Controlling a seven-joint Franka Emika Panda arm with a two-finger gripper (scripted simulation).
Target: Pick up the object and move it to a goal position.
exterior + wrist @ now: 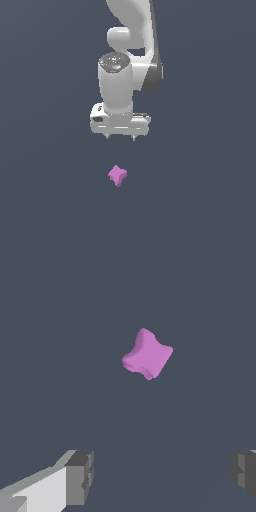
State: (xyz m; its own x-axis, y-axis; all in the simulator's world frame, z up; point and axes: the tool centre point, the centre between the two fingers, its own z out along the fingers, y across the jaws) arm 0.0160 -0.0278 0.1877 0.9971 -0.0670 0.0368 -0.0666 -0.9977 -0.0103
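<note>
The object (117, 175) is a small pink-purple blocky lump with stubby bumps, lying on the dark grey floor. It also shows in the wrist view as the same pink lump (147, 354). My white gripper (120, 137) hangs above it, pointing down, with a clear gap between its fingertips and the object. The gripper (160, 476) is open: its two grey pads (80, 476) stand far apart with nothing between them. The object lies ahead of the pads, not between them.
Only the flat dark grey floor (45, 200) surrounds the object. The white arm (130, 35) rises behind the gripper toward the exterior view's top.
</note>
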